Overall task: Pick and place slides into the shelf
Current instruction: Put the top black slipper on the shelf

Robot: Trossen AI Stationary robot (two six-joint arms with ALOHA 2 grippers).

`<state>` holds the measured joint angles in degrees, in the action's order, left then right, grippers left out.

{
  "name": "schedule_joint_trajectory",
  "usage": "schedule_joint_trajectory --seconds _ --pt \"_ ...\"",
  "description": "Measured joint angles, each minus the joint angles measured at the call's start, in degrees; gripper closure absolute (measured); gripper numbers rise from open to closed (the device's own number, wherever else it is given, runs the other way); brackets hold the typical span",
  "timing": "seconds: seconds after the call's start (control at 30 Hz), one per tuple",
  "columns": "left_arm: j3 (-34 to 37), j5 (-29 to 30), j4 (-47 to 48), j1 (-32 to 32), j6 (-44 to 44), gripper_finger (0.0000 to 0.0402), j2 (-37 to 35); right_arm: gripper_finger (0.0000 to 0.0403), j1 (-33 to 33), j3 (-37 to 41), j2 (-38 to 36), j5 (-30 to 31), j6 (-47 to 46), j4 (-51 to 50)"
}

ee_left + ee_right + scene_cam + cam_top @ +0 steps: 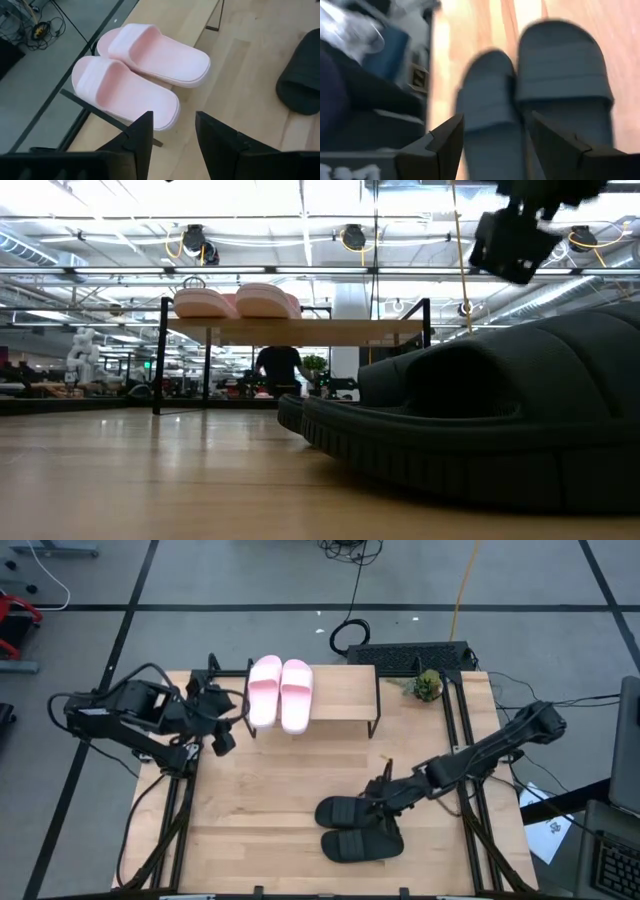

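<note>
— Four slides from above: where do they sit?
— The pink pair [280,693] lies side by side on the left end of the shelf [345,690]. The black pair [358,827] lies on the table [260,810], near its front right. The right gripper [383,798] hangs right over that pair; the left gripper [222,720] waits just left of the shelf.

— And from table height?
— Black slides [480,420] fill the right foreground, flat on the wood. Behind them stands the shelf [310,331] with the pink slides [235,302] on its plank. Part of an arm shows at the upper right. A person stands far behind.

— Left wrist?
— Its fingers [142,137] stand partly apart and hold nothing. Beyond them, the pink slides [145,70] on the shelf edge, and one black slide [302,80] on the table.

— Right wrist?
— Jaws partly apart, nothing between the fingers [451,142]. The black slides [540,95] lie side by side just past them, though blurred.
</note>
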<state>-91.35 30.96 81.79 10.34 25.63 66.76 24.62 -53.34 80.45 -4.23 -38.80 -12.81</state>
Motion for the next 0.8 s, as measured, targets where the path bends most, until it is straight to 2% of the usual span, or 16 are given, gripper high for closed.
schedule_joint_trajectory --seconds 0.1,0.27,0.4,0.8 --pt "0.0 0.0 1.2 0.5 0.6 0.0252 0.0 0.0193 -0.4 0.0 3.5 0.2 6.0 -1.1" --pt "0.0 0.0 4.1 1.0 2.6 0.0252 0.0 0.0193 -1.9 0.0 7.5 4.0 14.4 -4.6" --pt "0.0 0.1 5.0 1.0 4.8 0.0252 0.0 0.0193 -3.6 0.0 7.5 7.4 19.6 -5.5" --pt "0.0 0.6 5.0 1.0 6.6 0.0252 0.0 0.0193 -6.7 0.1 7.4 8.2 30.8 -5.0"
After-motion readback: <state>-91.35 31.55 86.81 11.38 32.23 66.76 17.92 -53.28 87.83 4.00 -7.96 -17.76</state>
